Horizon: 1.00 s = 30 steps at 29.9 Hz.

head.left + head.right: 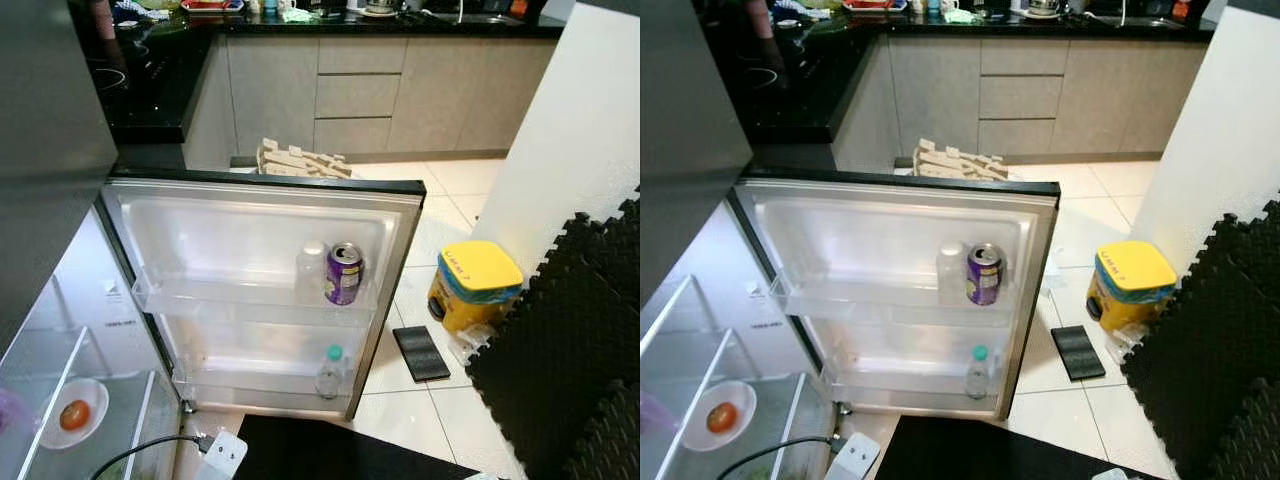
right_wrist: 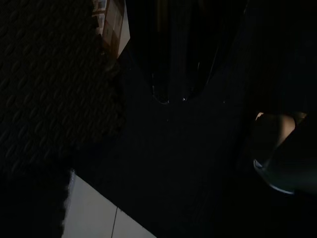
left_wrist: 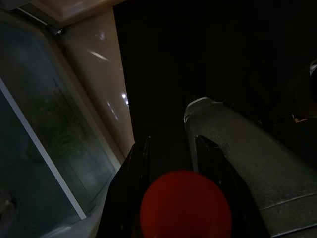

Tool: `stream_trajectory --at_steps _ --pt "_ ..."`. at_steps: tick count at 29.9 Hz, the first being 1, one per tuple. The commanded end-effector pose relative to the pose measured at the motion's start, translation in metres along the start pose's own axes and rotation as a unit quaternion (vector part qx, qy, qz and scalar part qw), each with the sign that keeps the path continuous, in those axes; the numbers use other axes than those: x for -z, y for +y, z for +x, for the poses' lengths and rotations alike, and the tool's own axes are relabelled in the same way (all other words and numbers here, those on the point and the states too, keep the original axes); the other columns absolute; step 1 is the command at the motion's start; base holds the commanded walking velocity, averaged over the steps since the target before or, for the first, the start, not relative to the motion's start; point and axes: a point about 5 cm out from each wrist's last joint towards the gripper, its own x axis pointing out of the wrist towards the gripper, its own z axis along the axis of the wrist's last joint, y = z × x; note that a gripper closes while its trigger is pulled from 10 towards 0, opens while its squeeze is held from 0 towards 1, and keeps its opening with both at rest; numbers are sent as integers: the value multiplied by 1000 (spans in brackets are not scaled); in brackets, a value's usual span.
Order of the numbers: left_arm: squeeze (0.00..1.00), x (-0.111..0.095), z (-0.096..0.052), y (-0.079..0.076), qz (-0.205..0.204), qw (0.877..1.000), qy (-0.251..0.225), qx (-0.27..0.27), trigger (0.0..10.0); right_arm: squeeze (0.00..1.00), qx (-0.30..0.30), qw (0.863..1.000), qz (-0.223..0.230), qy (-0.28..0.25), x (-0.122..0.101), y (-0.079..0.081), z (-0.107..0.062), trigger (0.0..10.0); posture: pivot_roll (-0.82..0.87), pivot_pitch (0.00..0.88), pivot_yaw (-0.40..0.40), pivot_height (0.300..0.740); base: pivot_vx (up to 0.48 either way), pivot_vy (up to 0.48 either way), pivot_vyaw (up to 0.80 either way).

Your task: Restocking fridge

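I hold a round red thing, likely the cap of a bottle or jar, clamped between the two black fingers of my left gripper (image 3: 173, 163), low beside the fridge's glass drawer (image 3: 44, 148). To stock it well I judge I should lift slowly, keep the squeeze steady, and aim past the open fridge door (image 1: 265, 240). It looks smooth and matte. On that door's shelf stands a purple can (image 1: 343, 273). My right gripper (image 2: 173, 94) is moving; I cannot tell its fingers' state
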Motion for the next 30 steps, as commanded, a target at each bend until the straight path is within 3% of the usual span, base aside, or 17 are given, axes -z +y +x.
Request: stream_trajectory --at_steps 1,8,30 --pt "0 16 -1 -11 -1 999 32 23 10000 0 2 1000 4 -2 0 -2 0 10000 9 31 -42 740 0 -386 0" --pt "0 17 -1 -10 -8 999 34 17 10000 0 3 1000 1 -7 -3 -3 0 10000 8 33 -42 740 0 -472 0" --pt "0 12 -1 -2 -41 999 21 -8 10000 0 1 1000 0 -7 -4 -2 1 10000 10 29 -39 740 0 0 0"
